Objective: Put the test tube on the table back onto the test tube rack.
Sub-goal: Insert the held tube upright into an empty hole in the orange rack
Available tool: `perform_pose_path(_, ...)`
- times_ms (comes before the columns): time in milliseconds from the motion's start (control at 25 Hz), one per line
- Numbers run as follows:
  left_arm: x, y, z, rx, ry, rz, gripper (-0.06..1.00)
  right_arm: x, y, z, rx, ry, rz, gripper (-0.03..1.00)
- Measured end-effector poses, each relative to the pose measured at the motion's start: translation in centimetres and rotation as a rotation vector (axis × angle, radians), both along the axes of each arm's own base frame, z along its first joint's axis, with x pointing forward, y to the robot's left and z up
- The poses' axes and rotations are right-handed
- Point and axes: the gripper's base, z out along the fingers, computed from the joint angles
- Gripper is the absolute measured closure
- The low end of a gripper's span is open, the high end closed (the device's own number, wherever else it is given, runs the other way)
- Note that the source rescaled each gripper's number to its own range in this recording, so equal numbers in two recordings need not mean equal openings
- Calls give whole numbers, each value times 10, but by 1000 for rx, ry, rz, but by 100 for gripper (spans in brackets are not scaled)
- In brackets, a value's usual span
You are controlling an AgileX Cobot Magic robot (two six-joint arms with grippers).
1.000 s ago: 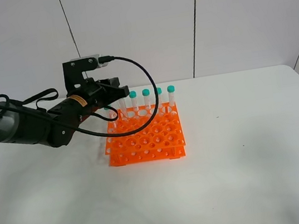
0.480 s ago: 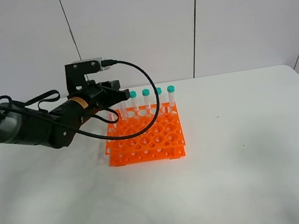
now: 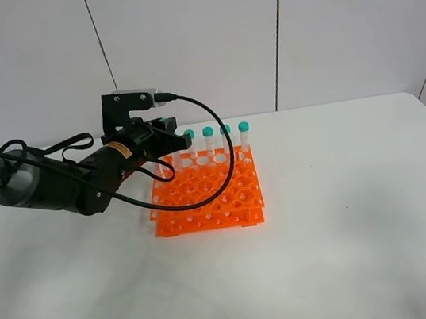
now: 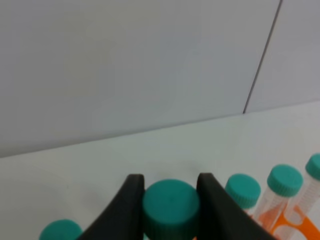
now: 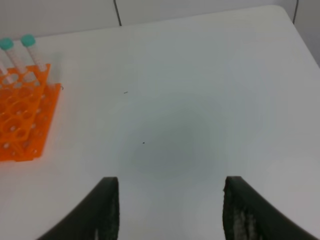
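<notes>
The test tube's teal cap [image 4: 170,204] is pinched between the two black fingers of my left gripper [image 4: 170,182], which is shut on it. In the high view this gripper [image 3: 167,131] hovers over the back left corner of the orange test tube rack [image 3: 211,198], and the clear body of the held tube [image 3: 177,160] hangs down at the rack's back row. My right gripper [image 5: 170,200] stands open over bare white table [image 5: 190,115], with nothing between its fingers; the high view does not show it.
Several teal-capped tubes [image 3: 225,130] stand upright along the rack's back row, right of the held one, and their caps [image 4: 285,181] show beside the left fingers. The rack's right end [image 5: 20,125] lies off to one side of the right gripper.
My left gripper, with the tube in it, has shifted a little to the right and down toward the rack's back row. The right gripper has not moved.
</notes>
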Motion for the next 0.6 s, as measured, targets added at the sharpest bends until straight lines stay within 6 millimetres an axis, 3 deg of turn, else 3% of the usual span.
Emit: perform_pose_path(600,1,0,0,38,-44,2,94,0,0,0,0,0,0,43)
